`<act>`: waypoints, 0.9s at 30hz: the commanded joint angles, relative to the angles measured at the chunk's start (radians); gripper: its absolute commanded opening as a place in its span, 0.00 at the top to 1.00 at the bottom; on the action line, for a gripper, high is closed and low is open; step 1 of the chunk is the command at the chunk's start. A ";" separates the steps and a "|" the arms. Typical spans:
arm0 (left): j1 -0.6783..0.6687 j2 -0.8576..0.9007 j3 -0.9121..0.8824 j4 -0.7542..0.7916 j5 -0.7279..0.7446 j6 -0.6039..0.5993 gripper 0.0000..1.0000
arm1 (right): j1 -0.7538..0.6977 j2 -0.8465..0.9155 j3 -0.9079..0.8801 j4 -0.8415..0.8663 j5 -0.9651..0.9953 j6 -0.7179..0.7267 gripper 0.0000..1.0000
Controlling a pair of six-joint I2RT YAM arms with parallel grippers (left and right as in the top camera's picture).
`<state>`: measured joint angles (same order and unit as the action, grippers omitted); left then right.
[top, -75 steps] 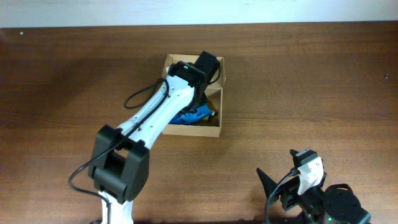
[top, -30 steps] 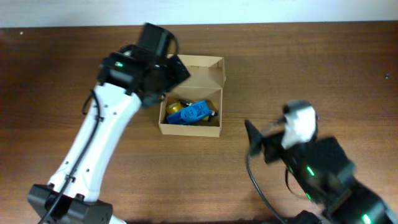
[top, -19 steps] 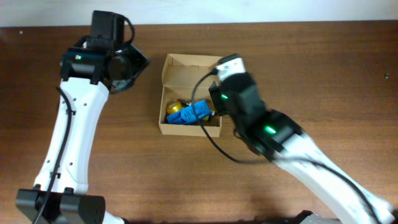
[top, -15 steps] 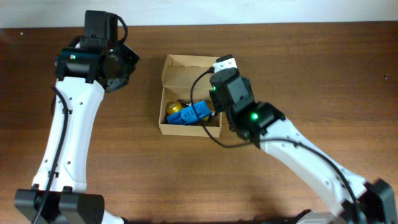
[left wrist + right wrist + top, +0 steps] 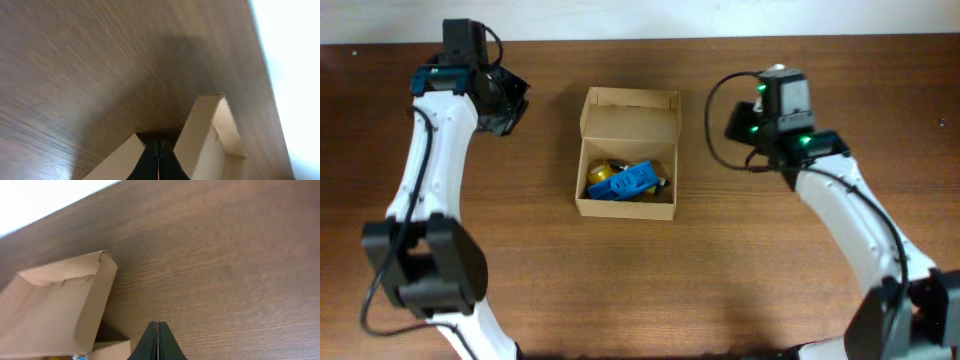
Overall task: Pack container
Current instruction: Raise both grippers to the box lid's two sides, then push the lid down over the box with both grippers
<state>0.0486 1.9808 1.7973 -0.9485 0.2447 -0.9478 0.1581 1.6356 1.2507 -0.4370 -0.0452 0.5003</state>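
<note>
The left fingers (image 5: 150, 167) have drawn farther left, pressed together and empty. The open box (image 5: 630, 125) sits at the middle of the surface (image 5: 620, 290); only overhead shows the whole blue block (image 5: 632, 180) inside. The right fingers (image 5: 150, 350), backed off rightward, are likewise closed on nothing.

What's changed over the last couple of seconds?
The left gripper came out of the box and swung off to the left, shut and empty. The right gripper came up from its parked spot to the box's right edge, then backed away, shut and empty. The box, flap open, its blue item and yellow item stayed put.
</note>
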 commanded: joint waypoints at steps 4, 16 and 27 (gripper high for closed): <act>0.035 0.175 0.008 0.034 0.363 0.023 0.98 | -0.082 0.192 0.016 0.028 -0.350 0.181 0.96; 0.013 0.356 0.008 0.137 0.588 0.022 0.99 | -0.045 0.423 0.016 0.219 -0.591 0.327 0.96; -0.027 0.375 0.008 0.216 0.624 0.022 0.98 | 0.031 0.449 0.016 0.399 -0.606 0.373 0.97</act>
<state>0.0296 2.3405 1.7973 -0.7578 0.8257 -0.9413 0.1677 2.0697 1.2560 -0.0635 -0.6281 0.8608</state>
